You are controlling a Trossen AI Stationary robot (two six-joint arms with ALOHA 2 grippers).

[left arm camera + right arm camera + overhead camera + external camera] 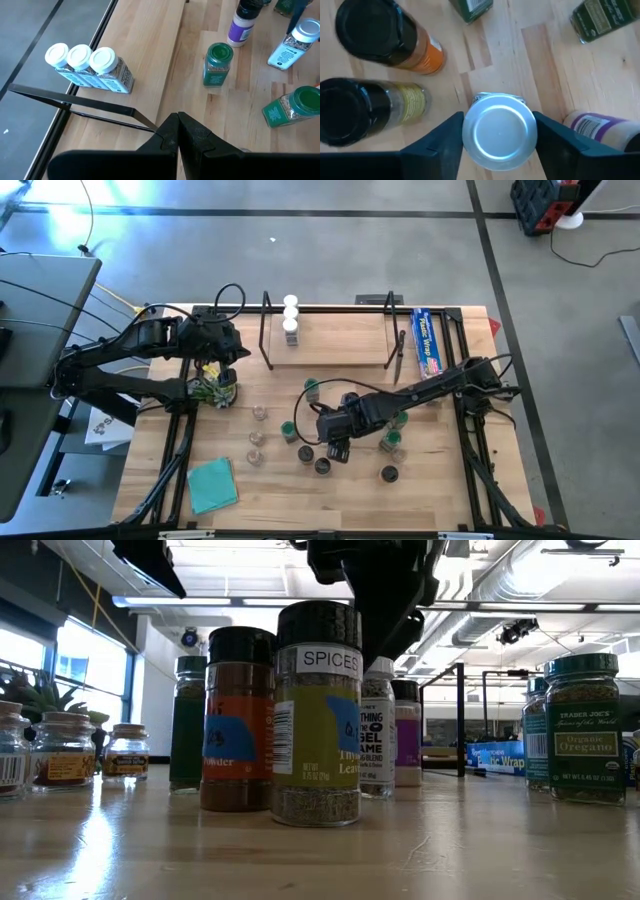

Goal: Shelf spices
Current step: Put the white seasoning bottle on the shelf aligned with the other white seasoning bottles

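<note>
R gripper (500, 131) reaches down mid-table, fingers either side of a silver-lidded spice jar (500, 132), seemingly touching (contact unclear). L gripper (179, 131) pressed together, hovering near the shelf (330, 340) w/ three white-lidded jars (291, 318).

White-lidded jar (500, 127) body hidden under own lid; black-lidded jar (350, 117) cut off.

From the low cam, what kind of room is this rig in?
Likely an industrial lab or workshop, not a kitchen: exposed ceiling ducts and strip lights overhead, a taped concrete floor around the table, and spice jars set out as test props.
</note>
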